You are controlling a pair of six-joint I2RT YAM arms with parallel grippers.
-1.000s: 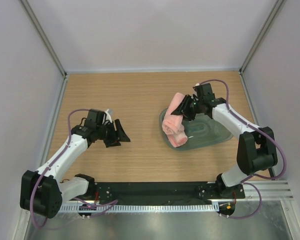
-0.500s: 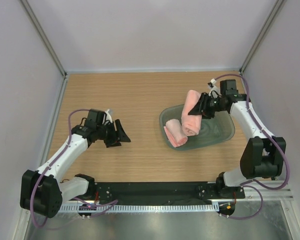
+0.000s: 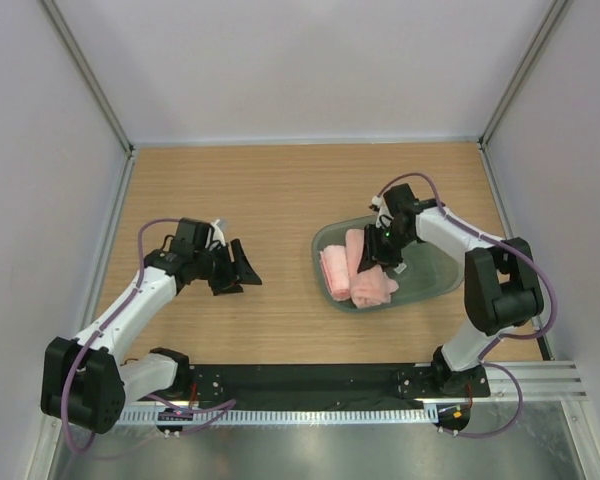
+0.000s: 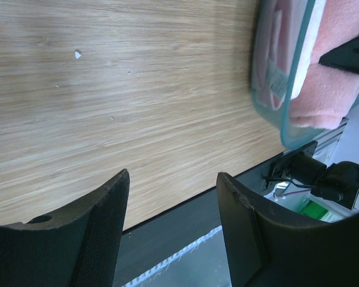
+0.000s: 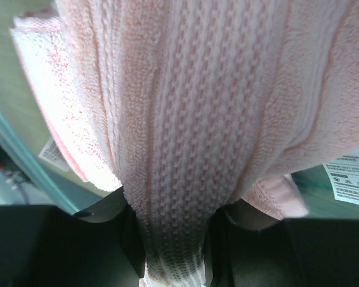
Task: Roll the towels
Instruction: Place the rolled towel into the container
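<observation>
Two salmon-pink rolled towels lie side by side in the teal-grey tray (image 3: 432,272). The left towel (image 3: 332,272) lies free. My right gripper (image 3: 383,248) is shut on the right towel (image 3: 368,278), low inside the tray. In the right wrist view the ribbed towel (image 5: 185,131) fills the frame, pinched between the black fingers of the right gripper (image 5: 173,239). My left gripper (image 3: 237,270) hovers open and empty over bare wood at the left, far from the tray. The left wrist view shows the left gripper (image 4: 170,206) with nothing between its fingers, and the tray (image 4: 264,72) holding pink towel (image 4: 338,72) at the upper right.
The wooden table (image 3: 260,190) is boxed in by grey walls on three sides. A black base rail (image 3: 310,382) runs along the near edge. A white label (image 5: 350,179) shows on the tray floor beside the held towel.
My right gripper swung the held towel from above the tray's far edge out to the right, then down into the tray beside the other roll. The tray shifted slightly. The left arm stayed still.
</observation>
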